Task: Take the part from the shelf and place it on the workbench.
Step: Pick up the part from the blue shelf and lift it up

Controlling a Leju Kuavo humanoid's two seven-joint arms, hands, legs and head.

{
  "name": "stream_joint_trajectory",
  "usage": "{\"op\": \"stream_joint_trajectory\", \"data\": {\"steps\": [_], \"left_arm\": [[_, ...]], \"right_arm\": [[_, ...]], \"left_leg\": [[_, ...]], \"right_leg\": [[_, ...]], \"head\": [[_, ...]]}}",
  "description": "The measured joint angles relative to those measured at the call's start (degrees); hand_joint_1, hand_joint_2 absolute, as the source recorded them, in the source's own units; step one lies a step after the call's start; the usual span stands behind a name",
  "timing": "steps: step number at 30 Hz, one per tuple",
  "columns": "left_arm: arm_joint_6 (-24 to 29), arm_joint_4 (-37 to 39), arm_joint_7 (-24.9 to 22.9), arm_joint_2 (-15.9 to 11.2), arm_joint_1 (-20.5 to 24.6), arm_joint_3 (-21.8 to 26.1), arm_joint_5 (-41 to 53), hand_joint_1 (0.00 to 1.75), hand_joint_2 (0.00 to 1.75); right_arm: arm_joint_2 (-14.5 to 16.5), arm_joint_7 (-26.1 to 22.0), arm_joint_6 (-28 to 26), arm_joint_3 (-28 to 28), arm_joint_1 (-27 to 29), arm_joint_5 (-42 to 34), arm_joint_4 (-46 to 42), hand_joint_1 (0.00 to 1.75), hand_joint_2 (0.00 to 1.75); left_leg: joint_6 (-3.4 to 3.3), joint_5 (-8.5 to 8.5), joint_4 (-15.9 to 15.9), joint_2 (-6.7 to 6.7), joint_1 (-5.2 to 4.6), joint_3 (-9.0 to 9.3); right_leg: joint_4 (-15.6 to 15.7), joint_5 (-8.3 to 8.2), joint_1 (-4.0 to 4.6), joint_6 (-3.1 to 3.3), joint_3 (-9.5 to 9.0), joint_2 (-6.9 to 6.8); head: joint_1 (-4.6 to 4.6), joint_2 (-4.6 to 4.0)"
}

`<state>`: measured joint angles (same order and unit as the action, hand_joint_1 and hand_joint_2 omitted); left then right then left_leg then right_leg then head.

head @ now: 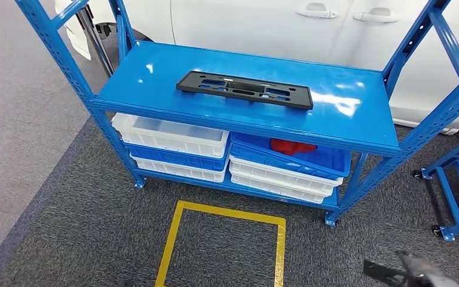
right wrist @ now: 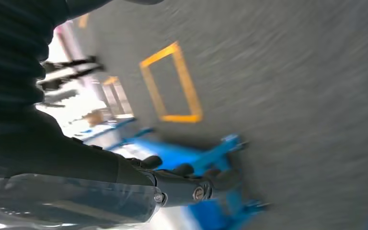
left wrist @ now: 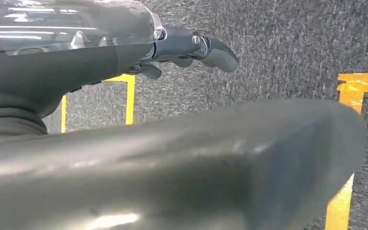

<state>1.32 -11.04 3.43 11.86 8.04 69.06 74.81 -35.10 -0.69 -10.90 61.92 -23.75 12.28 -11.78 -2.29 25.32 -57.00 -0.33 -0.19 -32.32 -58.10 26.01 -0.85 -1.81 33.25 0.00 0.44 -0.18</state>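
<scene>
Black flat part (head: 244, 89) lies on the blue shelf (head: 358, 119) top deck, upper centre of the head frame, long side across, nothing touching it. Step looks like approach, grasp not begun. Right hand (head: 415, 270) is a blurred sliver at the lower right corner of the head frame, well apart from the part; its wrist view shows dark fingers (right wrist: 182, 170) over carpet, too blurred to tell whether they are spread or curled. Left hand (left wrist: 191, 50) hangs over grey carpet with nothing in it, fingers loosely bent, not clenched. White and blue bins (head: 173, 140) on the lower tier; yellow floor square (head: 221, 245) at bottom centre. Next: raise a hand to deck height and reach in over the front edge to the part.
</scene>
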Motion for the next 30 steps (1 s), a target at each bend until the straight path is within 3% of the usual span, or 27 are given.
{"op": "stream_joint_trajectory", "data": {"steps": [2,4,5,6,7,9,11,14,16,19,20,21,22,24,26,30], "left_arm": [[0.0,0.0,0.0,0.1,0.2,-0.1,0.2,0.0,0.0],[0.0,0.0,0.0,0.1,0.2,-0.3,0.4,0.0,0.0],[0.1,0.0,-0.1,0.1,0.2,-0.4,0.4,0.0,0.0],[0.2,0.0,-0.2,0.1,0.2,-0.4,0.4,0.0,0.0],[0.3,0.0,-0.3,0.1,0.2,-0.4,0.4,0.0,0.0],[0.4,0.0,-0.6,0.2,0.2,-0.5,0.4,0.0,0.0],[0.6,0.0,-0.8,0.2,0.3,-0.7,0.4,0.0,0.0],[0.9,0.0,-0.8,0.3,0.2,-0.8,0.4,0.0,0.0],[1.0,0.0,-0.7,0.3,0.2,-0.9,0.4,0.0,0.0],[1.1,0.0,-0.7,0.3,0.1,-0.9,0.3,0.0,0.0],[1.2,0.0,-0.7,0.3,0.1,-0.9,0.3,0.0,0.0],[1.2,0.0,-0.7,0.3,0.0,-0.9,0.4,0.0,0.0],[1.2,0.0,-0.7,0.3,0.0,-0.9,0.4,0.0,0.0],[1.2,0.0,-0.7,0.3,0.0,-1.0,0.6,0.0,0.0],[1.0,0.0,-0.6,0.3,0.2,-1.0,0.8,0.0,0.0],[0.7,0.0,0.1,0.3,0.1,-1.1,0.9,0.0,0.0]], "right_arm": [[3.5,-0.9,1.1,0.1,1.6,0.3,0.0,0.0,1.75],[7.2,-2.6,2.3,0.1,3.1,0.2,0.0,0.0,1.75],[8.9,-3.6,2.8,0.1,3.9,0.1,0.0,0.0,1.75],[10.9,-4.5,3.2,0.1,4.7,-0.2,0.0,0.0,1.75],[12.8,-5.3,3.6,0.0,5.3,-0.7,0.0,0.0,1.75],[16.3,-6.3,4.6,-0.3,5.8,-2.0,0.0,0.0,1.75],[19.0,-7.2,5.8,-0.9,6.0,-3.1,-0.1,0.0,1.75],[22.6,-9.0,6.7,-1.7,6.5,-3.6,-0.1,0.0,1.75],[24.8,-10.9,6.7,-2.1,6.6,-3.4,-0.2,0.0,1.75],[27.7,-15.7,6.3,-2.6,6.7,-2.6,-0.4,0.0,1.75],[28.5,-17.4,6.2,-2.7,6.7,-2.3,-0.5,0.0,1.75],[29.2,-19.0,5.9,-2.8,6.7,-1.9,-0.7,0.0,1.75],[29.9,-20.8,5.6,-2.9,6.7,-1.4,-1.0,0.0,1.75],[31.1,-24.9,4.6,-3.3,6.6,0.0,-2.0,0.0,1.75],[32.0,-28.2,3.4,-3.8,6.5,1.8,-3.6,0.0,1.75],[32.4,-31.3,1.7,-5.8,7.0,7.0,-8.7,0.0,1.75]], "left_leg": [[-0.4,-0.47,0.7,0.1,0.2,0.29],[-0.48,-0.52,0.7,0.12,0.15,0.25],[-0.45,-0.49,0.7,0.12,0.13,0.25],[-0.38,-0.43,0.6,0.11,0.14,0.24],[-0.22,-0.32,0.4,0.11,0.15,0.25],[0.27,0.02,-0.1,0.17,0.12,0.24],[0.89,0.32,-0.6,0.24,-0.03,0.16],[1.88,0.45,-0.7,0.28,0.07,0.09],[2.57,2.13,-2.8,0.26,0.22,-0.79],[3.37,7.85,-13.8,0.23,0.43,-5.51],[3.51,8.85,-16.8,0.24,0.47,-6.85],[3.58,8.7,-17.8,0.24,0.52,-7.24],[3.59,7.41,-16.4,0.24,0.6,-6.49],[3.47,3.48,-8.4,0.24,0.78,-2.54],[2.95,1.43,-2.1,0.17,0.72,0.44],[1.45,0.98,-0.7,0.14,0.67,0.72]], "right_leg": [[-4.7,2.95,-0.14,-0.38,2.03,-0.04],[-12.4,6.46,-0.25,-0.71,5.61,-0.01],[-14.8,7.04,-0.35,-0.83,6.74,-0.02],[-15.1,6.54,-0.45,-0.88,6.92,-0.03],[-12.7,4.93,-0.56,-0.86,5.77,-0.05],[-4.8,1.35,-0.65,-0.56,1.79,-0.14],[-0.2,-0.03,-0.36,0.11,-0.4,-0.06],[0.2,-0.15,-0.08,1.24,-0.37,0.06],[0.5,-0.39,-0.28,2.02,-0.4,0.05],[0.6,-0.49,-0.25,2.55,-0.28,0.03],[0.5,-0.49,-0.22,2.58,-0.25,0.04],[0.5,-0.49,-0.22,2.58,-0.26,0.06],[0.5,-0.48,-0.22,2.57,-0.31,0.09],[0.3,-0.4,-0.21,2.39,-0.42,0.21],[0.1,-0.39,0.0,1.85,-0.31,0.33],[-0.2,-0.22,0.07,0.49,0.02,0.33]], "head": [[0.01,-0.01],[0.01,0.0],[0.02,-0.01],[0.02,-0.01],[0.02,-0.01],[0.02,0.0],[0.01,0.0],[0.0,0.01],[0.0,0.01],[-0.01,0.0],[-0.01,0.0],[0.0,0.0],[0.0,0.01],[0.0,0.0],[0.0,0.0],[0.0,0.0]]}}
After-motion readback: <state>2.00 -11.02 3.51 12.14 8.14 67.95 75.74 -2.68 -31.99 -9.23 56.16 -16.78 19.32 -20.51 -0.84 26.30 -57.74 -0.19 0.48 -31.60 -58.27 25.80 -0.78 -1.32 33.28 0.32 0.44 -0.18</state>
